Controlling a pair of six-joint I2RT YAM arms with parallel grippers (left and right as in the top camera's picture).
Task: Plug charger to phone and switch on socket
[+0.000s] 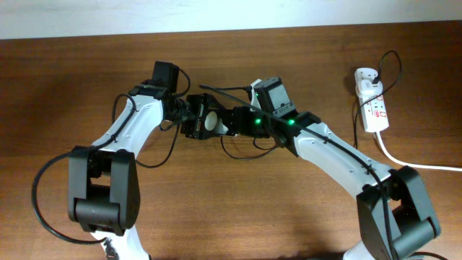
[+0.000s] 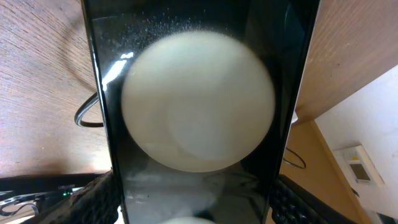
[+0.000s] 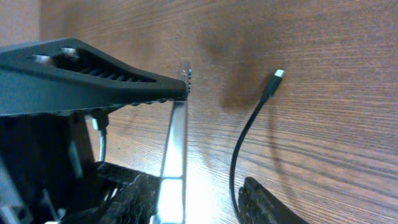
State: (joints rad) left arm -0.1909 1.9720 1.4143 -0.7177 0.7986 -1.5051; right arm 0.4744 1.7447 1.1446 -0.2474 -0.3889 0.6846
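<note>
phone (image 2: pixel 196 18) cut off, white blob (image 2: pixel 198 102) blurred

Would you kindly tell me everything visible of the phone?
The phone is a slim black slab with a glossy, dust-speckled face bearing a large white round blob, a second peeking below it. The left gripper clamps its long edges between ribbed fingers, over the wooden table. Edge-on from the right wrist it shows a thin silvery rim. The charger's plug tip is apart from it, not inserted.

The phone (image 2: pixel 186 43) is glossy black with a creamy white round blob; the socket (image 1: pixel 373 101) white with red markings; the charger (image 3: pixel 247 134) black, pale-tipped; the table (image 1: pixel 238 213) brown, wood-grained.
</note>
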